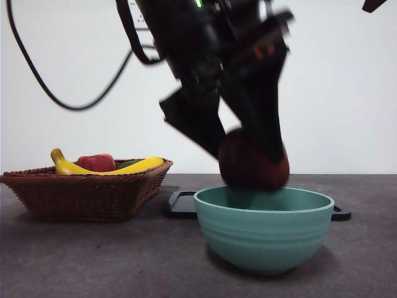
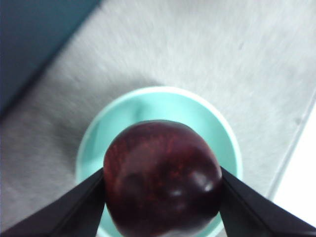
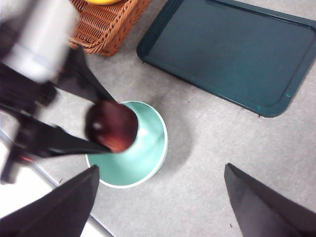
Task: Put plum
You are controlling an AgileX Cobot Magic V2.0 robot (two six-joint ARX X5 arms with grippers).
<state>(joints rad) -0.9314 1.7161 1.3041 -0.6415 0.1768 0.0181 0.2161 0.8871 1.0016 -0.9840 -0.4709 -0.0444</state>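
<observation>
The plum (image 1: 253,162) is dark maroon, glossy and round. My left gripper (image 1: 248,149) is shut on it and holds it just above the rim of a teal bowl (image 1: 265,225) in the front view. From the left wrist the plum (image 2: 162,178) sits between both black jaws, directly over the bowl (image 2: 148,106). The right wrist view looks down on the same plum (image 3: 111,126) over the bowl (image 3: 143,158), with the left arm reaching in. My right gripper (image 3: 160,200) hangs high above the table, open and holding nothing.
A wicker basket (image 1: 87,189) at the left holds a yellow banana (image 1: 105,167) and a red fruit (image 1: 96,162). A dark green tray (image 3: 232,54) lies flat behind the bowl. Grey tabletop surrounds the bowl.
</observation>
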